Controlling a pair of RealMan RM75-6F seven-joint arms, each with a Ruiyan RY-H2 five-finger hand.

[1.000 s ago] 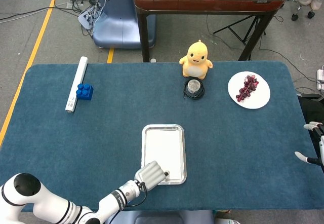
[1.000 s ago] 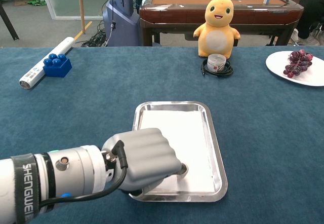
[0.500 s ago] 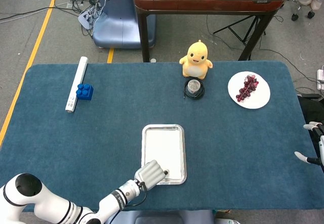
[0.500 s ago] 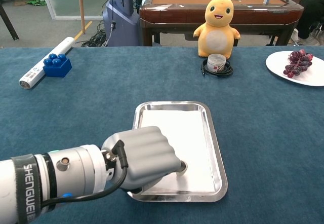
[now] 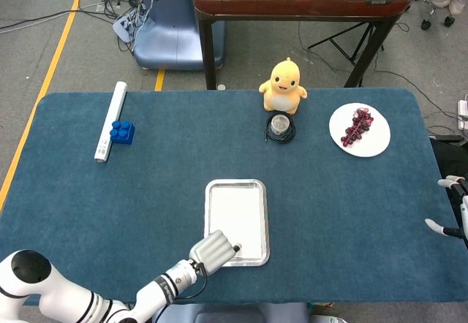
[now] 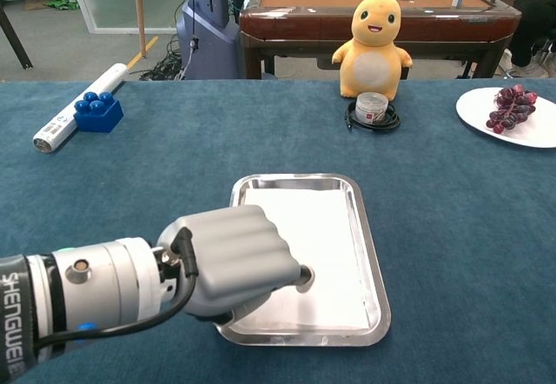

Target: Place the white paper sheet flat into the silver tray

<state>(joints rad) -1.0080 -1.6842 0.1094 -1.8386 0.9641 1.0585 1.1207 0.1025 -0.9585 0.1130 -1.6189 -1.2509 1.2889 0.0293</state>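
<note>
The white paper sheet [image 6: 313, 245] lies inside the silver tray [image 6: 379, 273], which sits on the blue table covering [image 5: 131, 191] toward the near edge. In both views the sheet appears flat against the tray floor, its edges running parallel to the tray walls; no corner is seen lifted over the rim, though the near-left corner is hidden behind the left hand [image 6: 230, 262]. The left hand is over the near-left portion of the tray, fingers curled in toward the palm, one fingertip [image 6: 303, 278] extended down at the sheet; whether it presses the paper or merely hovers just above it cannot be determined. No pinch on the sheet is visible. The right hand [image 5: 452, 207] shows only at the right edge of the head view, well apart from the tray, fingers apart and holding nothing. Judgement: the placement itself appears complete. What remains is likely to clear the left hand from the tray without dragging the sheet, and to confirm that the hidden corner lies flat.
</note>
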